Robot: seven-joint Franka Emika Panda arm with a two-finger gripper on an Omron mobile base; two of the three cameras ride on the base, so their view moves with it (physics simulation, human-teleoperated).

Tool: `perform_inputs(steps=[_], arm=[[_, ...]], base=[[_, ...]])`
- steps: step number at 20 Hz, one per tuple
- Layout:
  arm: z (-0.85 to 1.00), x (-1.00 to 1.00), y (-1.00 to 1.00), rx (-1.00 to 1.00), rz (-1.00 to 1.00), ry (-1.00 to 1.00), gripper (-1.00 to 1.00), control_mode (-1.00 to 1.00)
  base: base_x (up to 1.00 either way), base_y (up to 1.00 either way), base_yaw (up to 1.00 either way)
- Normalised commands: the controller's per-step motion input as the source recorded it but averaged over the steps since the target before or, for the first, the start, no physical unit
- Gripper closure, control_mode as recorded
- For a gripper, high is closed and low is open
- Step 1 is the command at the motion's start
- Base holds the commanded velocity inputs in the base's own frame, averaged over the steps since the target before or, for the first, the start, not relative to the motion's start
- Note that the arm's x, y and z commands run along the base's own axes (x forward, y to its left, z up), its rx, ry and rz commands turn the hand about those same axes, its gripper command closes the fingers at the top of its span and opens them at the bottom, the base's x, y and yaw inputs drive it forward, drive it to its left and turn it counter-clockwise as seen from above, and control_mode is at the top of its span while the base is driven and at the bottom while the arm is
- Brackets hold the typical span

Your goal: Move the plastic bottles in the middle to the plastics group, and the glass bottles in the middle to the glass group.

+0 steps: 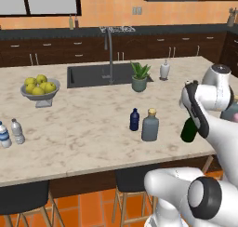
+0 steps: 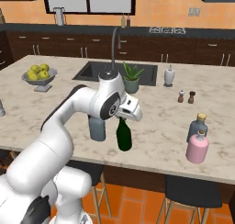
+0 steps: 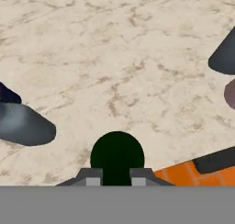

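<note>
My gripper (image 2: pixel 123 119) is shut on the neck of the tall dark green wine bottle (image 2: pixel 123 137), which stands upright near the counter's front edge; the hand view looks down on its top (image 3: pixel 117 156) between my fingertips (image 3: pixel 92 177). To its left stand the squat grey-blue bottle with a tan cap (image 1: pixel 150 126) and the small navy plastic bottle (image 1: pixel 134 119). The glass group, a grey-blue bottle (image 2: pixel 198 126) and a pink bottle (image 2: pixel 197 147), is at the right. The plastics group, two clear water bottles (image 1: pixel 17 131), stands far left.
A bowl of lemons (image 1: pixel 40 89) sits at the left. The sink (image 1: pixel 90 75) with its faucet, a potted plant (image 1: pixel 139 77) and a white dispenser (image 1: pixel 164 70) line the back. Salt and pepper shakers (image 2: pixel 186 97) stand behind the glass group. Stools (image 2: pixel 193 191) stand below the front edge.
</note>
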Motion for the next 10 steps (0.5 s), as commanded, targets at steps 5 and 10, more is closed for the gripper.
perform_inputs(steps=[5, 10], arm=[[0.00, 0.12, -0.84, 0.00, -0.26, 0.00, 1.00, -1.00], [0.00, 0.14, -0.79, 0.02, -0.23, -0.05, 1.00, -1.00]], base=[[0.00, 0.00, 0.00], [0.00, 0.00, 0.00]])
